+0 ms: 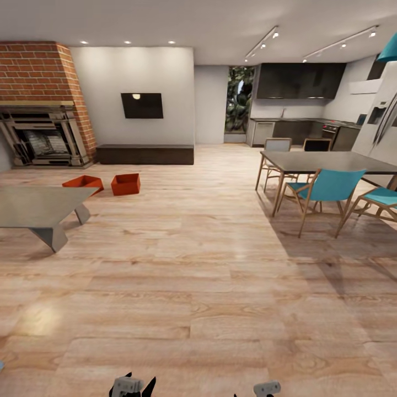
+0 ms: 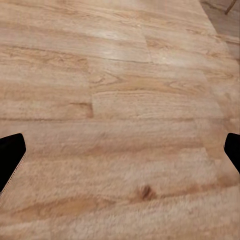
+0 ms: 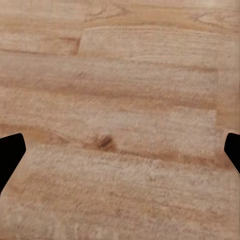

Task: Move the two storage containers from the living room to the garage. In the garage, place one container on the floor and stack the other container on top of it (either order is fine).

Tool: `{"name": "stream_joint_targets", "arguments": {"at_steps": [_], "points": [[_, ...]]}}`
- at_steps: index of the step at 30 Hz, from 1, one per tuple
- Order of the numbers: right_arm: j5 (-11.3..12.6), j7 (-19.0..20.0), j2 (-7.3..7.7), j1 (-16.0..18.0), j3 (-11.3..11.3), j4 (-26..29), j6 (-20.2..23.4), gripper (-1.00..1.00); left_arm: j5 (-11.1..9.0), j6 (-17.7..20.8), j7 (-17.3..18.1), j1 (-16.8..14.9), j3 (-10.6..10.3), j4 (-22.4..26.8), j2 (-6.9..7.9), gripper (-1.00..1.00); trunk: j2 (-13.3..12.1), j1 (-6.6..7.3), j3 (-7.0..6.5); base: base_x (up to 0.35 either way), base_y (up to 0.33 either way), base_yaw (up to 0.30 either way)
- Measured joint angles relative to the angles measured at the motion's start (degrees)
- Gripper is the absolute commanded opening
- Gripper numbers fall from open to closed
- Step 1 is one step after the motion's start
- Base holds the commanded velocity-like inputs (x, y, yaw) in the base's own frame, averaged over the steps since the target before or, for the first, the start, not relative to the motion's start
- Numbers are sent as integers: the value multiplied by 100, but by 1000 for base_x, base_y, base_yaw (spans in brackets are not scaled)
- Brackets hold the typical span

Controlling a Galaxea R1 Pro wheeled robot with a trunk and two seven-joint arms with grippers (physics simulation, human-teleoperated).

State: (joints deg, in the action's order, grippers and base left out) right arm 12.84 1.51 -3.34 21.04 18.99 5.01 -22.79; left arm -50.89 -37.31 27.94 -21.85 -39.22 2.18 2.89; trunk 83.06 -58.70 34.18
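Tools first: the left tool (image 2: 120, 150) has its two dark fingertips (image 2: 11, 157) at opposite edges of the left wrist view, spread wide with nothing between them but light wood plank floor (image 2: 125, 90). The right tool (image 3: 120, 152) stands the same way in the right wrist view, wide apart and empty over the planks. In the head view the tops of both tools poke in at the lower edge, the left tool (image 1: 132, 385) and the right tool (image 1: 267, 389), well above the floor.

Farther out, across a long stretch of planks, the two storage containers (image 1: 125, 183) sit on the floor of the living room, well apart from the robot. One stands upright with its opening up; the other (image 1: 82, 182) is just beside it, nearer the fireplace, and looks tilted, partly behind the edge of a grey low table (image 1: 38, 207). Behind them run a low dark bench (image 1: 145, 154), a black TV (image 1: 142, 105) on the wall and a red-brick fireplace (image 1: 41, 105). On the other side stand a dining table (image 1: 325, 161) with blue chairs (image 1: 325, 190), and a dark kitchen (image 1: 300, 105) beyond.
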Motion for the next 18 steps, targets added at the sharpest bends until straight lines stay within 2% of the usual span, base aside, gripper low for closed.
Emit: {"name": "stream_joint_targets", "arguments": {"at_steps": [18], "points": [[0,0,0,0,0,0,-2,100,0,0,0,0,-3,0,0,100,0,0,0,339,0,0]]}}
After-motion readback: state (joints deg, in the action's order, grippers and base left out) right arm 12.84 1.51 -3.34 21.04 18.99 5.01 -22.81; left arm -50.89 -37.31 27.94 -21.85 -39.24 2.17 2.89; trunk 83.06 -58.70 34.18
